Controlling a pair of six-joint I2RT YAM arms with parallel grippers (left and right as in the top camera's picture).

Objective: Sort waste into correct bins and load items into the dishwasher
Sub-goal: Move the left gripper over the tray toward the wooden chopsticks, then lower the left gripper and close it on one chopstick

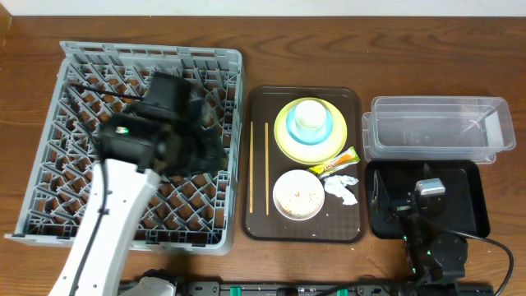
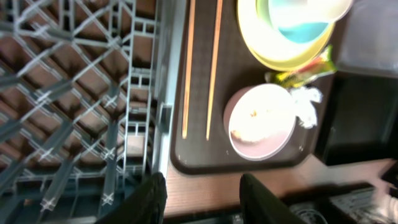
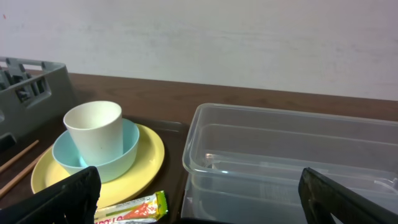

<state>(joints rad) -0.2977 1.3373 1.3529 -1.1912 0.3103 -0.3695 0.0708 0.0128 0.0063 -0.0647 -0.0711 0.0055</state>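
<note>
Over rack (image 1: 57, 123), L gripper (image 2: 203, 182) jaws apart, chopsticks (image 1: 266, 164) on tray (image 1: 256, 224)

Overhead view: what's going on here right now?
Nothing is being handled. The left gripper hangs open over the dish rack; the right gripper sits open above the black tray. The plate, blue bowl, cup, white bowl, chopsticks, wrapper and napkin all lie on the serving tray. The clear tub looks empty.

Robotics lab bench, set up as a mock dish-clearing station. Wood-grain table (image 1: 25, 33) against plain white wall (image 3: 217, 37). Two robot arms, left (image 1: 111, 214) and right (image 1: 431, 247), face grey dish rack (image 1: 123, 51), brown serving tray (image 1: 341, 224) of tableware, clear plastic tub (image 1: 436, 101).
</note>
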